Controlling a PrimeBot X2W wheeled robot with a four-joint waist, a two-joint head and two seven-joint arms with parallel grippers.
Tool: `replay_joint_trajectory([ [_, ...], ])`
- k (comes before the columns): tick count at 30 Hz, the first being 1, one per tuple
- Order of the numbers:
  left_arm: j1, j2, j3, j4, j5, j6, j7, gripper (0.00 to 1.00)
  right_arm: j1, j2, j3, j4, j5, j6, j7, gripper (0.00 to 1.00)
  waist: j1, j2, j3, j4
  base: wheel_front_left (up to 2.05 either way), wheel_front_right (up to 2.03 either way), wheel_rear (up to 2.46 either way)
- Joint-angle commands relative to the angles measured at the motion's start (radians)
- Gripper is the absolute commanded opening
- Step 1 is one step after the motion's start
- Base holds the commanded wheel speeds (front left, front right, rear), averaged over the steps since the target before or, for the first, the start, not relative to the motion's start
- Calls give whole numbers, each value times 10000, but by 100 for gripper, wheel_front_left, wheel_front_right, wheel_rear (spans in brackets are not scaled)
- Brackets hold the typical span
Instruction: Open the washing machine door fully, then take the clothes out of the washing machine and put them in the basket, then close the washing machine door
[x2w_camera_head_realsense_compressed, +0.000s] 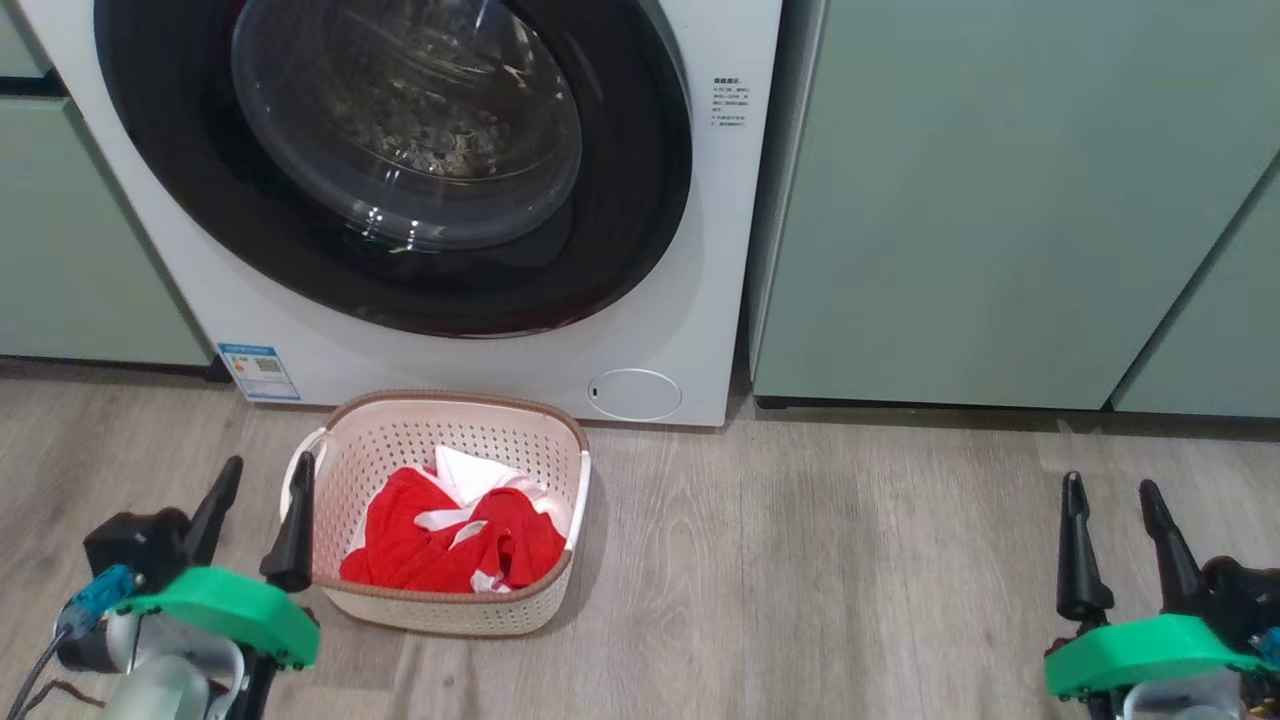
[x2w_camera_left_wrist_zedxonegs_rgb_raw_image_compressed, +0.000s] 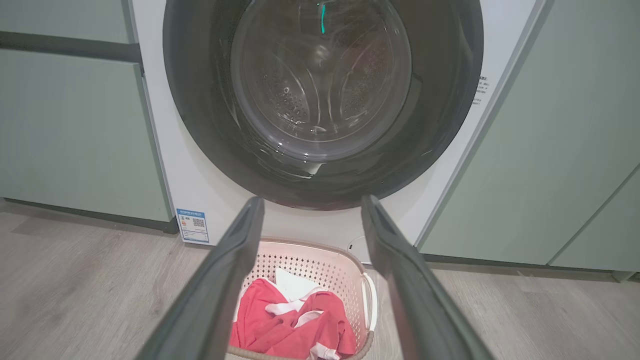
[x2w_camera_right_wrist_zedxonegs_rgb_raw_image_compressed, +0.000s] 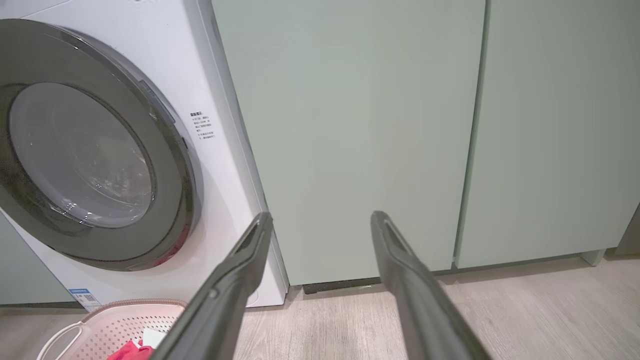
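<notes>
Washing machine door (x2w_camera_head_realsense_compressed: 400, 140) shut; clothes (x2w_camera_head_realsense_compressed: 450, 550) in basket (x2w_camera_head_realsense_compressed: 400, 440); left fingers (x2w_camera_head_realsense_compressed: 295, 530), right fingers (x2w_camera_head_realsense_compressed: 1078, 560) spread apart, pointing forward

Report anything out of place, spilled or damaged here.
Nothing stands out. The washing machine door looks shut against the washing machine, the clothes lie inside the upright basket with none on the floor, and the left claw and right claw are open and empty.

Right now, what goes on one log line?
washing machine door: shut | clothes: in basket | left fingers: open, empty | right fingers: open, empty
</notes>
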Motion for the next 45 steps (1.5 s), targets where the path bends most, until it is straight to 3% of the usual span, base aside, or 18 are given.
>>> replay_joint_trajectory([
  [1,-424,311,382,-264,107,-61,-67,100,-213,-52,235,-419,-84,-9,-36,100,0,-1,-10,11,0,0,0],
  [25,-667,49,348,212,553,-61,-67,100,-64,-51,250,-301,71,-9,-36,100,0,-1,-65,79,0,0,0],
  [26,-11,-164,3,466,448,0,0,0,189,36,12,-19,18,0,0,0,0,-1,-64,80,0,0,0],
  [32,776,-592,-75,1155,366,9,40,0,455,152,46,888,94,0,31,0,0,-1,-59,73,0,0,0],
  [45,742,-772,160,819,-736,2,398,0,322,133,10,754,1412,-1,389,0,0,-1,21,-36,0,0,0],
])
